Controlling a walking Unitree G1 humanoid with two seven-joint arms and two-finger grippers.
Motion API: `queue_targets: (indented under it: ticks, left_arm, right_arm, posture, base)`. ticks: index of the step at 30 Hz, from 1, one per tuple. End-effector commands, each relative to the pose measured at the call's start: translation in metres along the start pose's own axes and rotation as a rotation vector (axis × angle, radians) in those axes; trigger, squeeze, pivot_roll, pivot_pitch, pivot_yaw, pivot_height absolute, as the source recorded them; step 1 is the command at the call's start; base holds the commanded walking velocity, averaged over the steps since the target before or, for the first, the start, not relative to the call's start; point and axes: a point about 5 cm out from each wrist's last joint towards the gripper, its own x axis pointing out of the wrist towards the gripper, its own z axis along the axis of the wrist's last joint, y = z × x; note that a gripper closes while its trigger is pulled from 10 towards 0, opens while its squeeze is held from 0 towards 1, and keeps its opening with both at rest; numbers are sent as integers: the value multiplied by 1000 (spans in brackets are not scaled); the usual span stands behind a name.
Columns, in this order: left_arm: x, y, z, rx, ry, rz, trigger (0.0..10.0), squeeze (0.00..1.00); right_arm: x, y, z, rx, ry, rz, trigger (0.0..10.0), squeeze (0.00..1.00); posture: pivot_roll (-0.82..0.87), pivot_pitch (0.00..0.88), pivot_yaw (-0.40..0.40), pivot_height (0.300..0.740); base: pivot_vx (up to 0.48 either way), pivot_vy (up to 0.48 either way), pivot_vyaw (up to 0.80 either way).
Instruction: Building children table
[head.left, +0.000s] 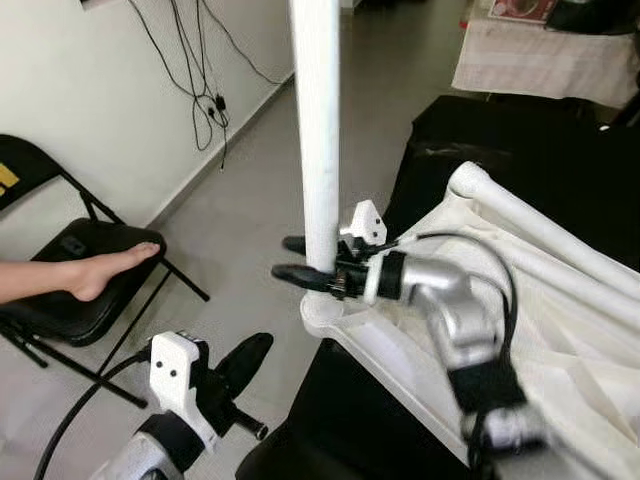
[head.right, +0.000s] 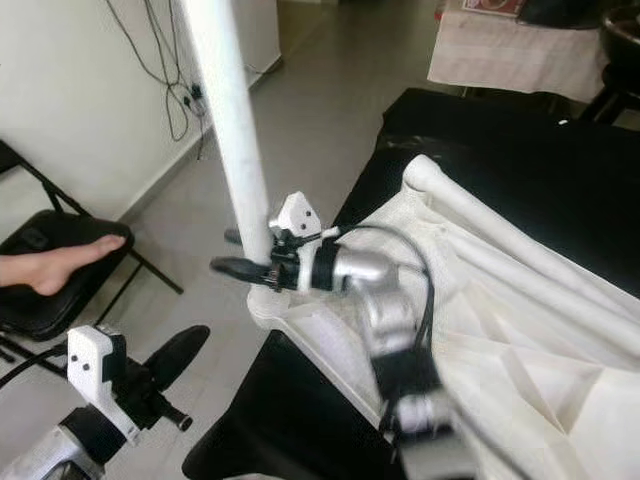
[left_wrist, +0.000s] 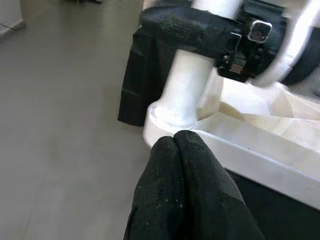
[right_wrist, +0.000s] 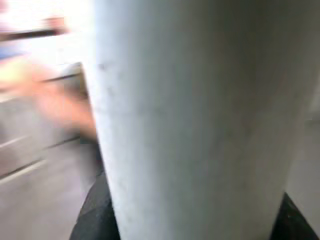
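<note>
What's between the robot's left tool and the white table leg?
Nothing but bare grey floor lies between the left tool and the white table leg, seen from the left eye view.

Head cameras above, wrist cameras close-up

Table leg: plain white. Tabletop, at 3 o'clock of the leg: white, ribbed. Right gripper: black fingers, silver arm. Left gripper, at 7 o'clock: black fingers, white housing. Folding chair, at 9 o'clock: black. Floor: grey.
</note>
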Motion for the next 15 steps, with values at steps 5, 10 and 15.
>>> queue_targets:
  ticks: [5,10,15]
  left_arm:
    - [-1,6,-3,-7,38,-13,10000,0]
    - [0,6,-3,-6,37,-9,10000,0]
    - [0,7,-2,0,23,9,10000,0]
  right_arm:
    - [-9,-4,-25,-13,154,-77,0,0]
    - [-2,-10,-23,1,143,-41,10000,0]
    - [10,-8,-5,7,58,154,10000,1000]
  posture:
    - [-78,157,64,740]
    - [-76,154,61,740]
    - [-54,144,61,740]
  base:
    - [0,0,0]
    - [0,0,0]
    - [0,0,0]
